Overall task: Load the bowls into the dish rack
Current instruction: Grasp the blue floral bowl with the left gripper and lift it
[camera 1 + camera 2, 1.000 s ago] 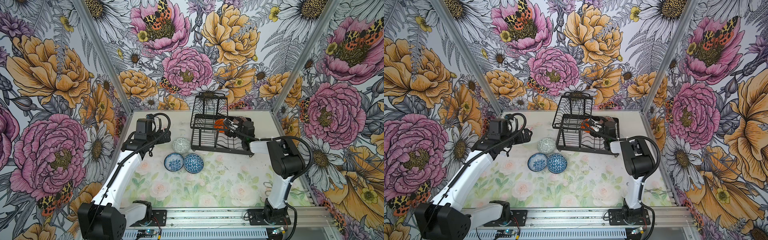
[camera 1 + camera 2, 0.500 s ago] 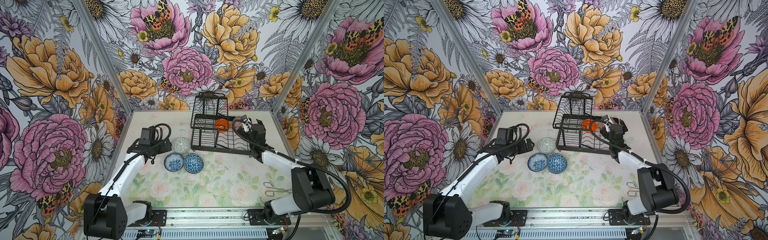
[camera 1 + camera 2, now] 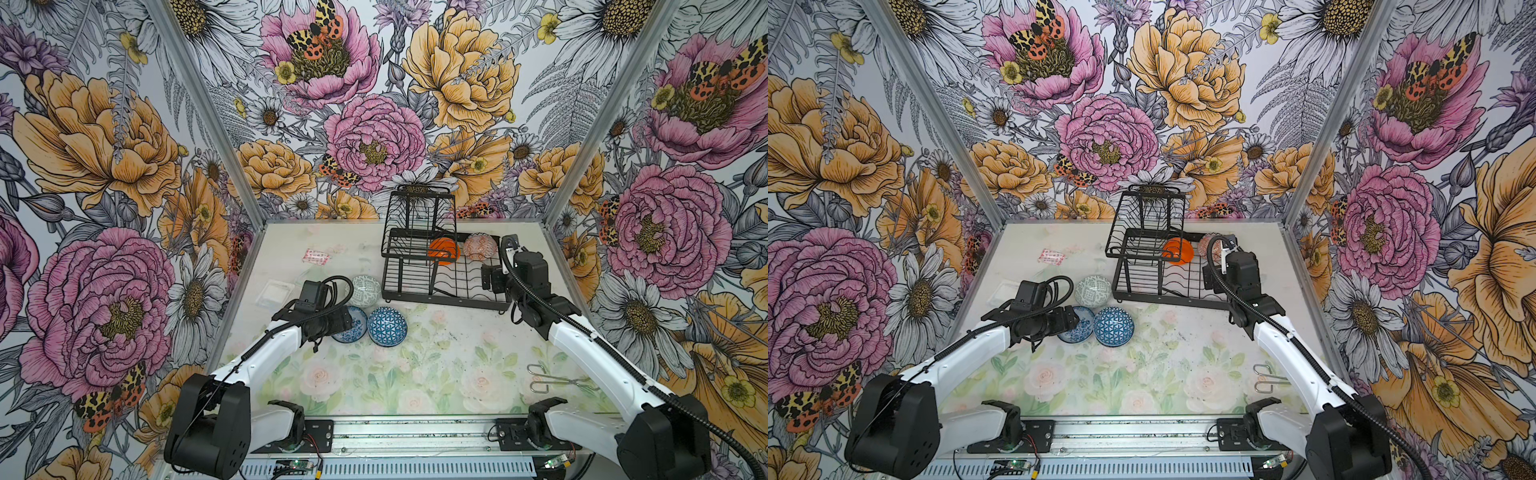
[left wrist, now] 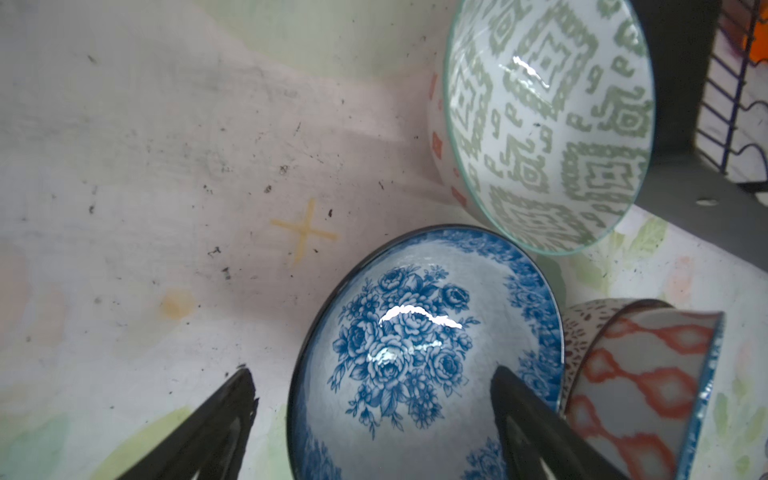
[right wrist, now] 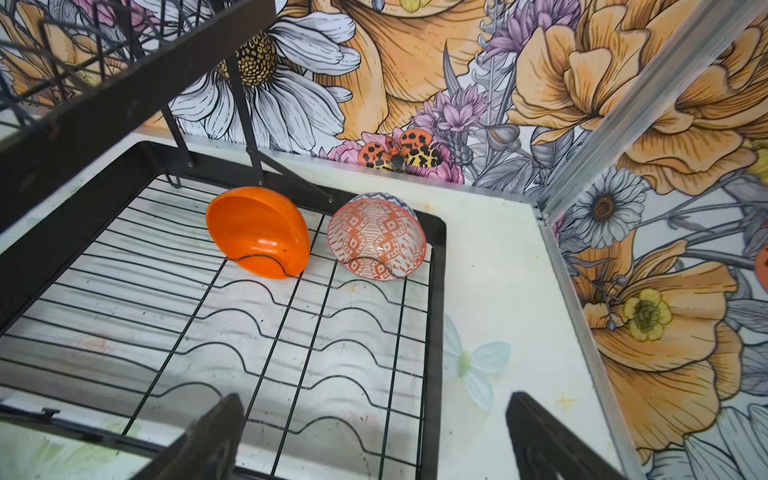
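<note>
The black wire dish rack holds the plain glossy orange bowl and the orange-white patterned bowl on edge along its far side. Before its left corner, the left gripper straddles the rim of the blue floral bowl, fingers apart. The right gripper hovers over its near right corner, fingers apart. We cannot read the red-white packet left of it.

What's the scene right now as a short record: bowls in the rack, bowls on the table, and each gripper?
In black wire dish rack: plain glossy orange bowl, orange-white patterned bowl
On table: grey-green-white patterned bowl, blue floral bowl, blue-white geometric bowl
Left gripper: open, one finger inside blue floral bowl, one outside
Right gripper: open, empty, at rack's edge
</note>
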`<state>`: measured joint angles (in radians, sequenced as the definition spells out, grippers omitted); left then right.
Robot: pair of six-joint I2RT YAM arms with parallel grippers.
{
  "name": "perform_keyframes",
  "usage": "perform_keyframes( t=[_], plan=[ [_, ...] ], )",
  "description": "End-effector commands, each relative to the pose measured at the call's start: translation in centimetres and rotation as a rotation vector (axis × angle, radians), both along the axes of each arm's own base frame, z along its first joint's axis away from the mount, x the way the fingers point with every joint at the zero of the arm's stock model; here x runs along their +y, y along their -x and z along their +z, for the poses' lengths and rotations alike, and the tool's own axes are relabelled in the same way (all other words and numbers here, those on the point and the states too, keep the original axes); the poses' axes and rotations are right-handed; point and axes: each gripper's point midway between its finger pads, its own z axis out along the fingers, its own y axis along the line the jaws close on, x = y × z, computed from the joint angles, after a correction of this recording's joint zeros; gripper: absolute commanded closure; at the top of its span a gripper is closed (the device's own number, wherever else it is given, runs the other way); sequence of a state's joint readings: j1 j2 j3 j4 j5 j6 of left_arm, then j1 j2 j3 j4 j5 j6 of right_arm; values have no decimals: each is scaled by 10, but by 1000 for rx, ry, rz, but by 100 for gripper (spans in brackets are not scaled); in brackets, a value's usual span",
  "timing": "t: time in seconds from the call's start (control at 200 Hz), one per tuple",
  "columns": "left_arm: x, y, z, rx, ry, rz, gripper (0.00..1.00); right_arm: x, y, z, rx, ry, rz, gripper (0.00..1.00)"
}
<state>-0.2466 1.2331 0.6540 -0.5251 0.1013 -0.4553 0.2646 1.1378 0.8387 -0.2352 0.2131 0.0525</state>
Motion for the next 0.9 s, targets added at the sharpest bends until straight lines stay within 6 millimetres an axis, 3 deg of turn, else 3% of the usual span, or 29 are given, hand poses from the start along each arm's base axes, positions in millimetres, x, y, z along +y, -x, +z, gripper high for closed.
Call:
perform_keyframes(
  t=[0.0,0.245,0.465,0.6,0.716,0.896],
  plan=[
    [3,-5,-10,-14,-5,40,22,16,12,-1,55,-75,47,1],
    [7,-8,-15,-13,-4,66,56,36,12,11,71,-153,124,1],
    [17,-9,-21,2,-7,105,82,42,15,16,79,-176,154,1],
    [25,-9,-15,-15,-4,131,100,47,19,24,82,-194,183,1],
    [39,-9,7,-67,-65,144,100,53,23,36,81,-219,219,1],
    [60,-9,75,-234,-168,206,100,70,32,61,74,-292,305,1]
  ],
)
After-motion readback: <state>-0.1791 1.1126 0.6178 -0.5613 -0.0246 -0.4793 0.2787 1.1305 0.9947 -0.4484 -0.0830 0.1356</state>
